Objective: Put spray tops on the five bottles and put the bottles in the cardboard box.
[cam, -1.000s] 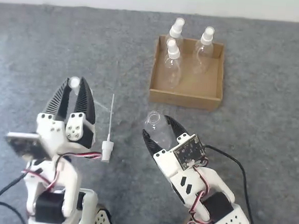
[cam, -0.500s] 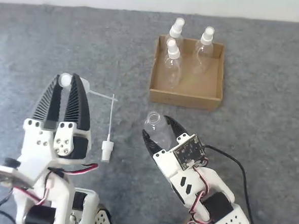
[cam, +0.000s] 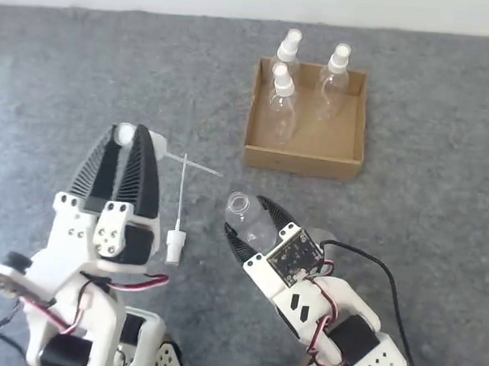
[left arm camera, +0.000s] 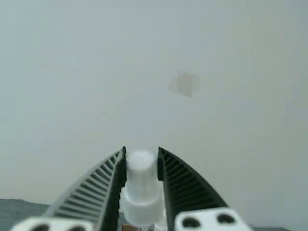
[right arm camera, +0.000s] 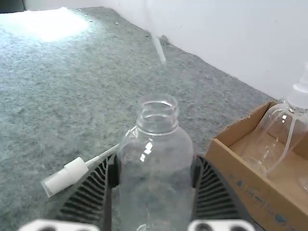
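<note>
My left gripper is shut on a white spray top, held off the carpet; its thin dip tube points toward the right arm. In the left wrist view the spray top sits between the shut fingers, facing a wall. My right gripper is shut on a clear bottle with no top, open mouth toward the left arm. In the right wrist view the bottle stands between the jaws. The cardboard box at the back holds three bottles with spray tops.
A second spray top lies on the grey carpet between the arms, its tube pointing away from me; it is also in the right wrist view as a spray top. The box corner stands close beyond the held bottle.
The left gripper rose a little with the spray top, its tube now angled toward the bottle. The right gripper moved the bottle slightly left and nearer.
</note>
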